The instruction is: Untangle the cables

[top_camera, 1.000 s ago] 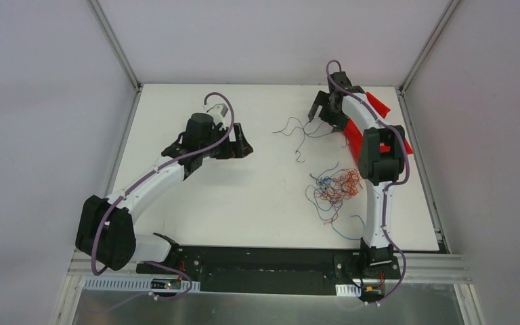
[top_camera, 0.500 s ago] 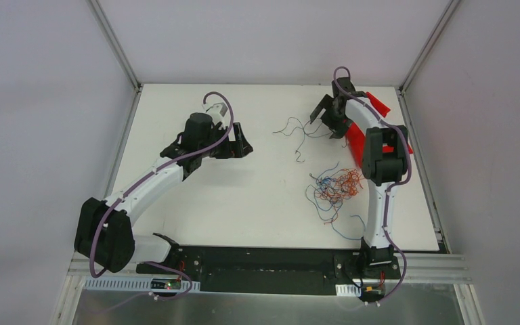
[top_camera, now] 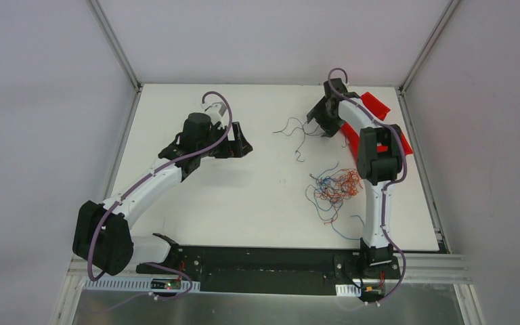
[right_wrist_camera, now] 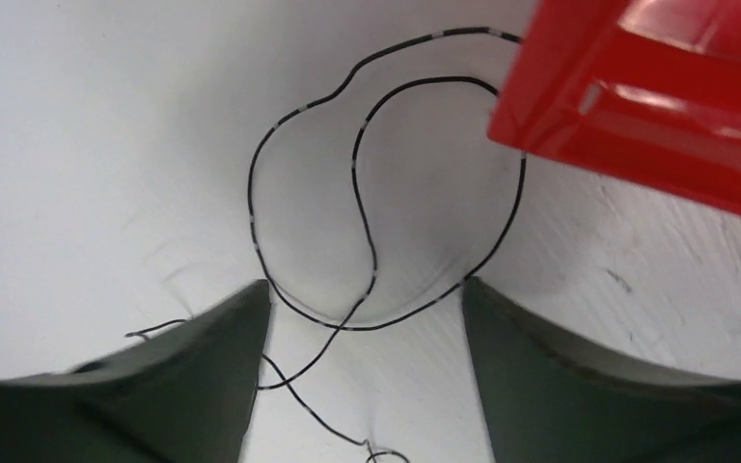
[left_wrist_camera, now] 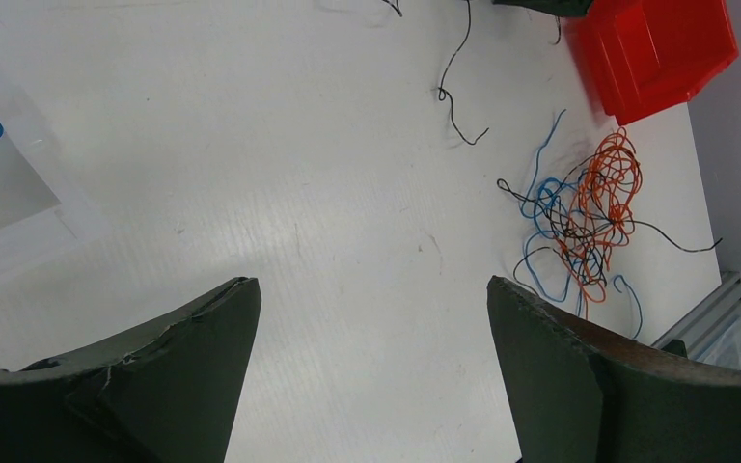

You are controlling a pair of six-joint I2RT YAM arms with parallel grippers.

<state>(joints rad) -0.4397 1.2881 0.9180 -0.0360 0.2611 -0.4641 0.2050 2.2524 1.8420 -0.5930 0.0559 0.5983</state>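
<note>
A tangled bunch of cables in orange, blue and black lies on the white table in front of the right arm; the left wrist view shows the bunch at right. Loose black cables lie farther back. My right gripper hangs low over them by the red bin. In the right wrist view my right gripper is open, black cable loops run between and past its fingers, and nothing is pinched. My left gripper is open and empty over bare table, also in its own view.
A red bin stands at the back right, partly under the right arm; its corner is close to the right fingers. One black strand lies apart from the bunch. Metal frame rails border the table.
The right wrist has turned and shifted slightly by the red bin, settling over the loose black cables with its jaws a little narrower. The left arm has barely moved.
</note>
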